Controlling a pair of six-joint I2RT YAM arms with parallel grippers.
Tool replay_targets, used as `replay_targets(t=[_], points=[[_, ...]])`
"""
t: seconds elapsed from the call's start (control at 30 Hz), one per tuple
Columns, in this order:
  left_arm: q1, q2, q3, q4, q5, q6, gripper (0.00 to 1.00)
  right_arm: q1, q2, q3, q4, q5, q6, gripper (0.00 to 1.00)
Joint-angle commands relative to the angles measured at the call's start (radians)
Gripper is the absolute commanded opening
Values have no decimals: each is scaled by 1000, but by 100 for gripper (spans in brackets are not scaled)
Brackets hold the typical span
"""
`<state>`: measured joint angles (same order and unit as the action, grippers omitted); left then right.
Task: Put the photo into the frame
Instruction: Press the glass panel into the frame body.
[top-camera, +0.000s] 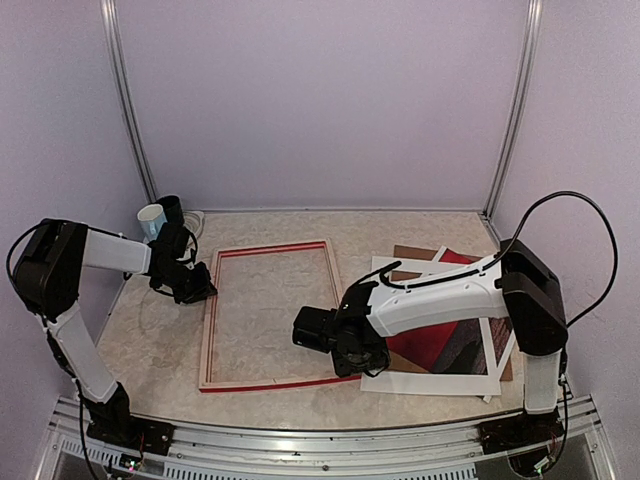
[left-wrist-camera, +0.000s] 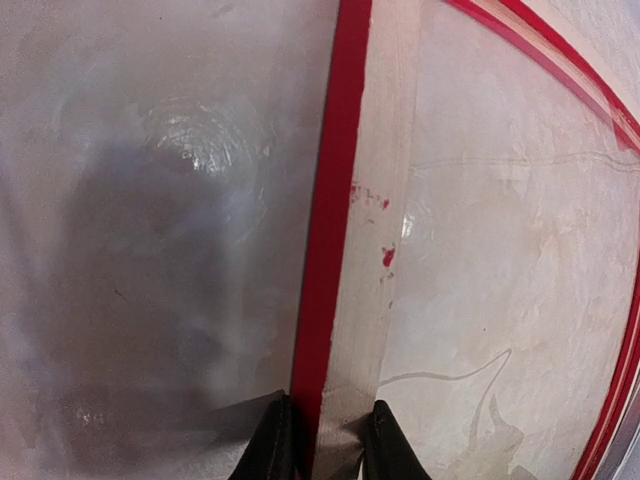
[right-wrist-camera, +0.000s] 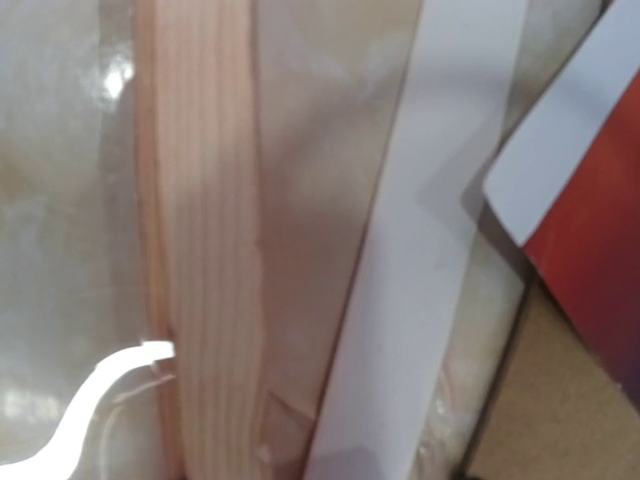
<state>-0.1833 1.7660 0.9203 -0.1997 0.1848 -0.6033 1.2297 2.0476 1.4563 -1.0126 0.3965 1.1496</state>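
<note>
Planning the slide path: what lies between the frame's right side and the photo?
In the right wrist view, bare tabletop, then a strip of the white mat border, lies between the frame and the photo.

A white mat border (top-camera: 430, 384) lay over a brown backing board (top-camera: 412, 252) on the marbled table (top-camera: 260, 228), while a white cup (top-camera: 150, 219) and dark cup (top-camera: 171, 208) stood far left.

Your left arm (top-camera: 115, 252) and right arm (top-camera: 440, 298) are made of smooth white tubes with chunky black joints. Both stand on black bases (top-camera: 118, 425). A thin black cable (top-camera: 572, 193) makes a big loop off the right arm. Your left end effector (left-wrist-camera: 322, 445) has two black pointy fingers (left-wrist-camera: 268, 448).
</note>
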Motion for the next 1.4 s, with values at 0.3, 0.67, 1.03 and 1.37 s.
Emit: replay_targets(t=[0.3, 0.67, 1.03, 1.37], points=[[87, 74, 74, -116, -178, -90, 0, -84, -84, 21, -108, 14, -131, 76], [22, 261, 402, -233, -261, 60, 15, -337, -443, -236, 169, -12, -321, 90], [-51, 302, 512, -308, -291, 164, 3, -441, -560, -362, 260, -35, -410, 91], [-38, 338, 575, -340, -239, 310, 3, -540, -641, -427, 307, -76, -492, 91]])
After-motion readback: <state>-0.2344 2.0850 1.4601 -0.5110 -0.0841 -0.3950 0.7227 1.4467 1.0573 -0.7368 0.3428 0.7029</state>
